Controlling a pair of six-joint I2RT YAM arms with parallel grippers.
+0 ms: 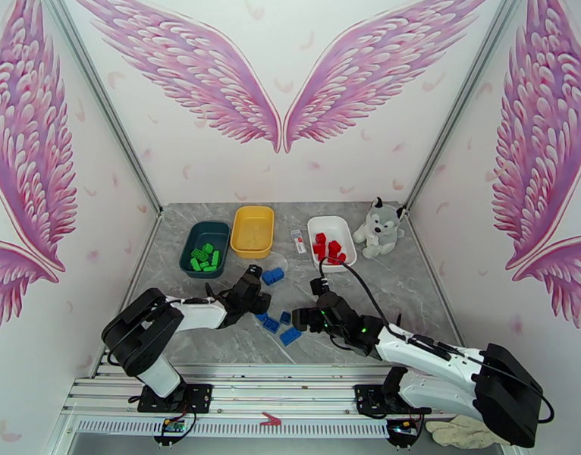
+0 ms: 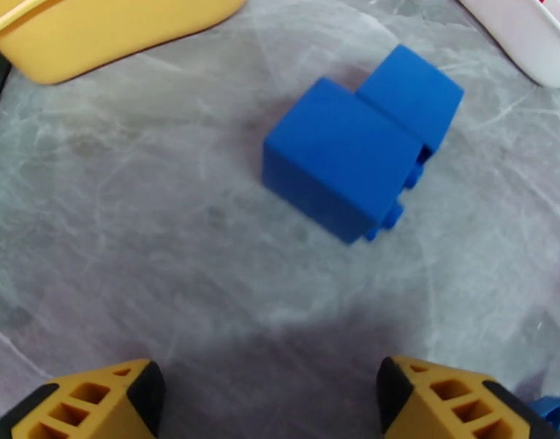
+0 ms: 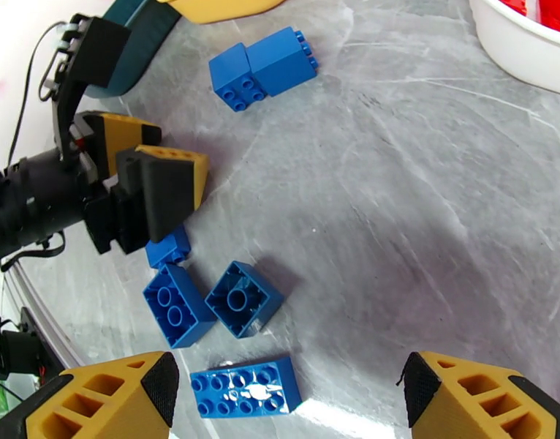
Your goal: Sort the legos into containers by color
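Two joined blue legos (image 2: 360,144) lie on the grey table just ahead of my left gripper (image 2: 273,404), which is open and empty. That pair (image 1: 273,276) sits below the yellow tray (image 1: 253,229), whose inside holds no bricks. Several more blue legos (image 3: 178,305) lie loose in front of my right gripper (image 3: 291,404), also open, with an oblong blue brick (image 3: 245,389) between its fingertips' line. The left gripper (image 3: 159,151) stands beside a small blue brick (image 3: 168,249). Green legos (image 1: 204,257) fill the teal tray (image 1: 190,238); red legos (image 1: 327,248) sit in the white tray (image 1: 337,223).
A plush husky (image 1: 379,227) sits at the back right beside the white tray. A small white-and-red tube (image 1: 298,240) lies between the yellow and white trays. A glove (image 1: 461,430) lies off the table by the right arm's base. Bare marble stretches right of the blue cluster.
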